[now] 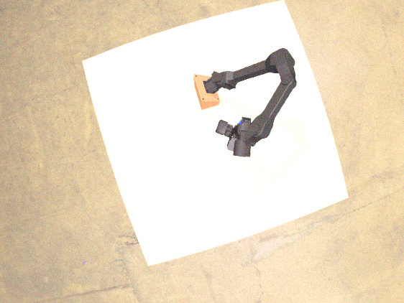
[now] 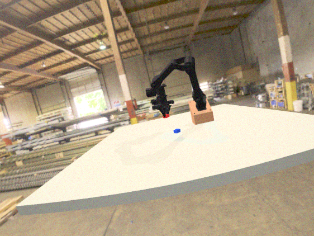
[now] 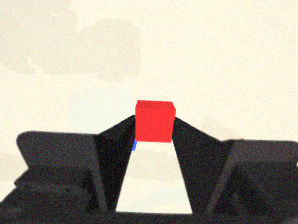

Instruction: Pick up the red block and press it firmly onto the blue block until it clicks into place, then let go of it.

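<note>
Pale tabletop (image 1: 172,161) (image 2: 134,173) (image 3: 240,60), blue block (image 2: 176,131) (image 3: 134,146), orange-brown base block (image 1: 198,94) (image 2: 203,117)

A table (image 1: 187,172) (image 2: 156,156) is being surrounded by floor (image 1: 47,161) (image 2: 223,207). A bucket (image 2: 298,105) is being kept near a yellow-based post (image 2: 288,67).

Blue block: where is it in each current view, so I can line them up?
Top: right of centre, above mid-height, mostly hidden under the arm.
Exterior: blue block, just right of centre.
Wrist: sliver left of the red block.
Shared landmark: the pincer.
</note>
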`<state>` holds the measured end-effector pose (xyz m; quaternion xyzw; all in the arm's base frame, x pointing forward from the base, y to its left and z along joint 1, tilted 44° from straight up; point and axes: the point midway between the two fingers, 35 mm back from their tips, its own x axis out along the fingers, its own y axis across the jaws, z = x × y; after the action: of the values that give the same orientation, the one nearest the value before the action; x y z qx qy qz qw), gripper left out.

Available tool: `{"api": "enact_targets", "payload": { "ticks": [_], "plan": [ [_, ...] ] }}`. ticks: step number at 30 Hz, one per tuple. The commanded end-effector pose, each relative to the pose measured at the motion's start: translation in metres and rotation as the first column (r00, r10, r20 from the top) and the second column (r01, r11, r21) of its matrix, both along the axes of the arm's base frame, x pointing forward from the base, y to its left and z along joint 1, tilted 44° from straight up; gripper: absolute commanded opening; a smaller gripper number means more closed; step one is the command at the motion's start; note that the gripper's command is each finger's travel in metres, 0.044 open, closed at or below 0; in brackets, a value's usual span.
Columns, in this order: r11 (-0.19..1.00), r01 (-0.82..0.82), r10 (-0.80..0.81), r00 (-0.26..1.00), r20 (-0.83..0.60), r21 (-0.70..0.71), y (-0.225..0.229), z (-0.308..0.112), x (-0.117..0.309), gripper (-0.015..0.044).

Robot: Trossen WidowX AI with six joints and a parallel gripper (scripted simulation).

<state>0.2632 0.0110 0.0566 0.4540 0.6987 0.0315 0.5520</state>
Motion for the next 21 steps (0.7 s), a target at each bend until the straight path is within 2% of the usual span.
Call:
{"api": "enact_targets", "payload": {
  "ticks": [1,16,21],
  "plan": [
    [0.999,0.033,-0.033,0.999,-0.033,0.006,0.02,0.007,-0.008,0.0],
    [0.989,0.144,-0.138,0.98,-0.142,0.026,0.082,0.028,-0.042,0.0],
    [0.988,0.153,-0.147,0.977,-0.154,0.029,0.087,0.03,-0.046,0.0]
  ]
}}
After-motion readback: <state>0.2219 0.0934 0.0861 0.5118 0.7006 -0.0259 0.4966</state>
